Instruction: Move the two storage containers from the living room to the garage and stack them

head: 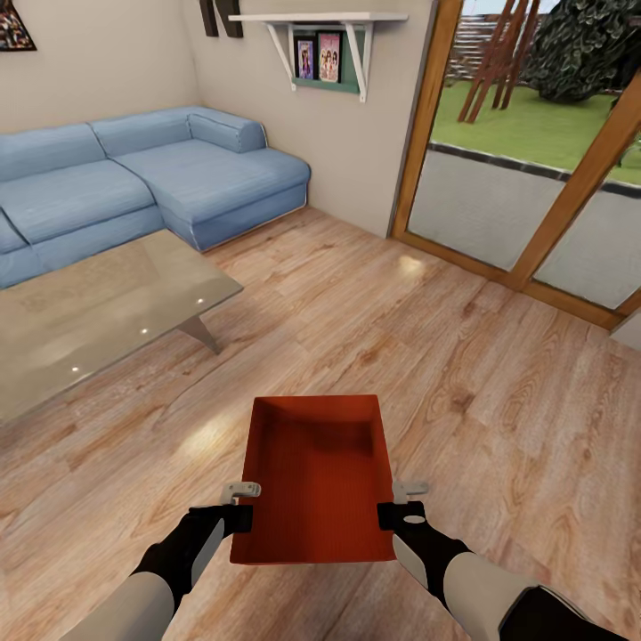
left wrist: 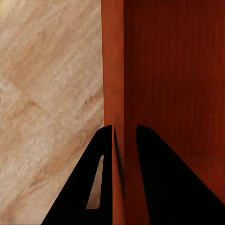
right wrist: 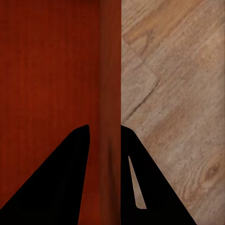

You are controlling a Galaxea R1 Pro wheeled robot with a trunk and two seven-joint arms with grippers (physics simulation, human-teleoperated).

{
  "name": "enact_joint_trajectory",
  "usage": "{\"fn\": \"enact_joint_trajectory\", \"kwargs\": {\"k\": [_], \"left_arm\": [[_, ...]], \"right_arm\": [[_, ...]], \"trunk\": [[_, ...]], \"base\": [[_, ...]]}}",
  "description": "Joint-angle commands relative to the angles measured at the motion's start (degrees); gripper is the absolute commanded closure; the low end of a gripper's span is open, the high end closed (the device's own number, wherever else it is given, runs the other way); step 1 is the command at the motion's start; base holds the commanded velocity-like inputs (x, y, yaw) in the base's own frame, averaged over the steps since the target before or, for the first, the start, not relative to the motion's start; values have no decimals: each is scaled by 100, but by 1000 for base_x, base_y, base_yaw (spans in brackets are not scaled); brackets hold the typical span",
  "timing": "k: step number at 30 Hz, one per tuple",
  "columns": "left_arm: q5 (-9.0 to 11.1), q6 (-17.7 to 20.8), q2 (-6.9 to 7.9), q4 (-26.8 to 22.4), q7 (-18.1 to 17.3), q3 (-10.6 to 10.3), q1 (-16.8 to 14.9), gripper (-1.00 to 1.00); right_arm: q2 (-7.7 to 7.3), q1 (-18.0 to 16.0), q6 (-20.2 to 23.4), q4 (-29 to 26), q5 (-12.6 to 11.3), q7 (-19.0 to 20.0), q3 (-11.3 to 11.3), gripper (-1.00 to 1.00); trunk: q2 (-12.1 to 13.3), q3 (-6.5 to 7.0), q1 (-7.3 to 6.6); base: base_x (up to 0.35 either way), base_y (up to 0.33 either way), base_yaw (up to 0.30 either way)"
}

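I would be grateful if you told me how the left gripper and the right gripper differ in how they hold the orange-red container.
The left gripper clamps the container's left wall, while the right gripper clamps its right wall. In the wrist views, the left gripper and the right gripper mirror each other, one finger inside the bin and one outside on each. Both are shut on a side wall near the robot's end of the container, above the wood-plank floor.

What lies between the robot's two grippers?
The orange bin, seen in the head view: left gripper pinches its left wall, right gripper its right wall.
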Motion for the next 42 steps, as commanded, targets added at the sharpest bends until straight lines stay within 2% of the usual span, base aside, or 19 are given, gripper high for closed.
{"fn": "enact_joint_trajectory", "kwargs": {"k": [1,42], "left_arm": [[1,35,10,-10,29,4,-1,100],[10,39,10,7,29,4,-1,100]], "right_arm": [[-13,-3,-5,-9,-31,-21,-19,100],[-19,-3,-116,-9,-31,-22,-14,100]], "trunk": [[40,15,-23],[1684,751,-924]], "base": [[0,0,0],[0,0,0]]}}
